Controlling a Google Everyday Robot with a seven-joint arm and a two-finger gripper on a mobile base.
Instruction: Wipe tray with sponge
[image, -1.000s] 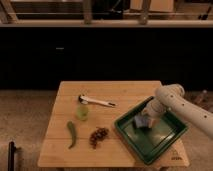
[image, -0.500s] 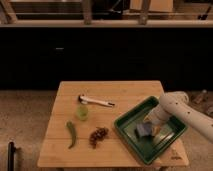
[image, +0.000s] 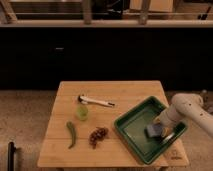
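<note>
The gripper (image: 159, 125) is down inside the tray (image: 132, 134) at the table's (image: 120, 92) four o'clock corner, its fingers clamped on the sponge (image: 153, 131), which presses the tray floor.

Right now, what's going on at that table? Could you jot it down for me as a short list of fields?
Surface: wooden table
Tray: dark-green tray, near the table's right front corner
Sponge: blue-grey sponge, inside the tray on its right side
Gripper: gripper, at the end of the white arm, down in the tray right at the sponge
Activity: looks like wiping the tray bottom
Other items, left of the tray: small green cup, white-handled utensil, green pepper, cluster of reddish-brown pieces
</note>
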